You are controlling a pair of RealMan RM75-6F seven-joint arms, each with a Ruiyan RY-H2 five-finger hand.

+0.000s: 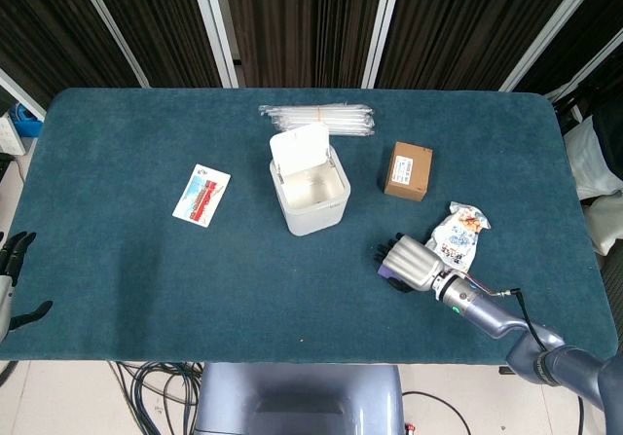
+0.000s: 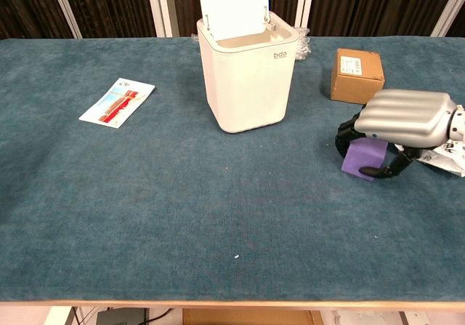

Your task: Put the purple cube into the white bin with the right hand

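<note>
The purple cube (image 2: 361, 158) stands on the blue table, right of the white bin (image 2: 247, 85), whose lid is up. My right hand (image 2: 402, 118) lies over the cube, fingers curled down its left side and thumb hooked at its front, gripping it. From the head view only a purple sliver of the cube (image 1: 387, 272) shows under the right hand (image 1: 410, 263), a little to the right of and nearer than the bin (image 1: 316, 216). At the table's left edge, my left hand (image 1: 10, 281) hangs with fingers apart, holding nothing.
A brown cardboard box (image 1: 409, 170) sits behind the right hand, and a crumpled snack packet (image 1: 458, 235) lies just to its right. A printed card (image 1: 201, 195) lies left of the bin. A clear plastic bundle (image 1: 316, 117) rests behind the bin.
</note>
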